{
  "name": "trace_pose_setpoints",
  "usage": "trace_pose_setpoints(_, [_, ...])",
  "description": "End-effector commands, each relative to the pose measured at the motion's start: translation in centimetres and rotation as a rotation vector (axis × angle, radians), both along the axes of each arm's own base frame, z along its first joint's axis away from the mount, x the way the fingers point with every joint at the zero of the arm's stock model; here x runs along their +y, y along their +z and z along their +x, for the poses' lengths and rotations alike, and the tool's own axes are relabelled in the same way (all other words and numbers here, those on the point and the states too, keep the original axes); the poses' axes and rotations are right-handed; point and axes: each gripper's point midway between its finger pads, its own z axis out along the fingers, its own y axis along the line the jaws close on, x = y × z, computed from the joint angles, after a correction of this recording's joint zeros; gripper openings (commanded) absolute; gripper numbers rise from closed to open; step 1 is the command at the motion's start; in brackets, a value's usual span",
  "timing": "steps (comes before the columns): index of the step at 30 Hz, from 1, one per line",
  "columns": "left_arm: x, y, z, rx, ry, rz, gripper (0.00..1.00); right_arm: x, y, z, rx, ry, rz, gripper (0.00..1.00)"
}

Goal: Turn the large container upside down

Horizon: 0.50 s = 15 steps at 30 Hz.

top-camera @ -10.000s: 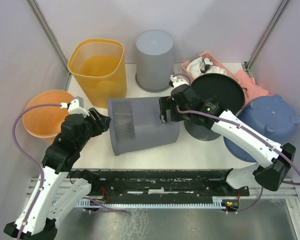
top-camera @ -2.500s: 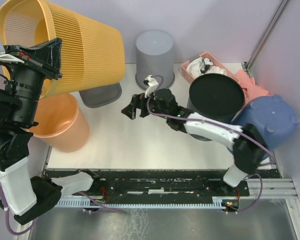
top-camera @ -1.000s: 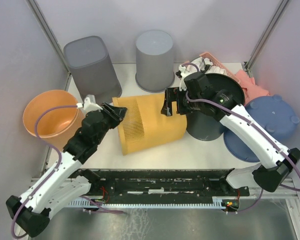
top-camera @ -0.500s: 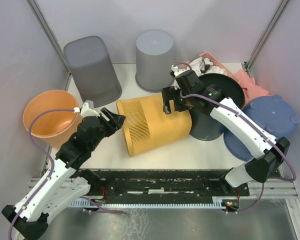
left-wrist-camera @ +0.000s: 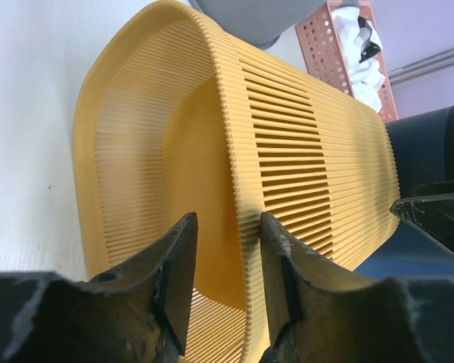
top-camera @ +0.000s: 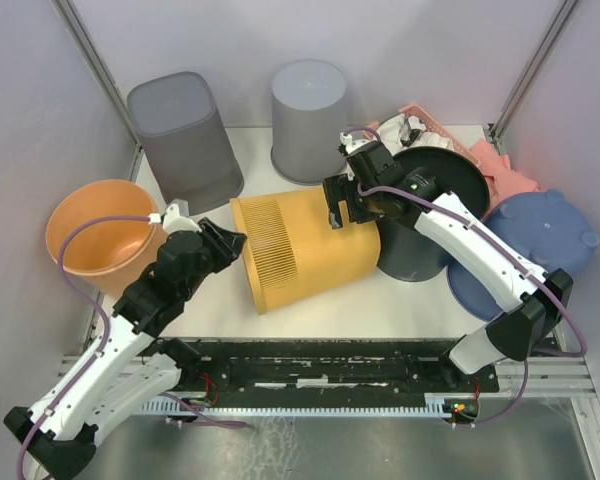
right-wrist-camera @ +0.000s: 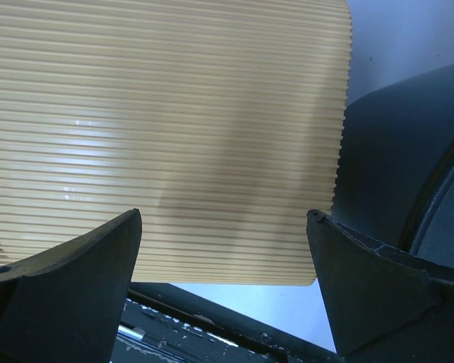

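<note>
Two arms meet at one yellow container (top-camera: 305,250), which lies on its side on the white desk (top-camera: 400,300), mouth turned to the left and base to the right.

Nearest, the left hand (top-camera: 225,243) sits at the mouth. In its wrist view the left hand (left-wrist-camera: 225,227) has its fingers only narrowly apart astride the rim of the yellow container (left-wrist-camera: 310,151), one over the inside and one against the ribbed outside. A slim gap shows beside the inner finger, so I cannot tell whether the rim is truly pinched.

Further back, the right hand (top-camera: 338,203) is over the base end. Its own camera shows the right hand (right-wrist-camera: 223,219) spread wide with nothing between the fingers, the ribbed wall of the yellow container (right-wrist-camera: 174,113) filling the view behind them.

An orange tub (top-camera: 95,235) stands at the left edge. A black bin (top-camera: 435,195) is just beside the container's base, with a blue tub (top-camera: 540,245) to its right. At the back stand a dark grey bin (top-camera: 180,135) and a light grey bin (top-camera: 308,115), both bottom up, and a pink basket (top-camera: 420,125) holding white cloth.
</note>
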Motion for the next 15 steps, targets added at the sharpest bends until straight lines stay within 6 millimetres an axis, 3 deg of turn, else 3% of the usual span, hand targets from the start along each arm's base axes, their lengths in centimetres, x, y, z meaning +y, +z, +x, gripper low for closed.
trace_pose_setpoints(1, [2.6,-2.9,-0.8,0.075,0.059,0.145,0.40,-0.4,2.5,0.9,-0.081,-0.007,0.015,0.99])
trace_pose_setpoints(9, [5.6,-2.0,-2.2,0.077,0.152,0.194,0.28,-1.1,4.2,1.3,-0.154,-0.012,0.006,0.99])
trace_pose_setpoints(15, [7.2,-1.6,-3.0,0.081,0.198,0.235,0.29,-0.2,3.2,1.9,-0.117,-0.017,0.016,0.99])
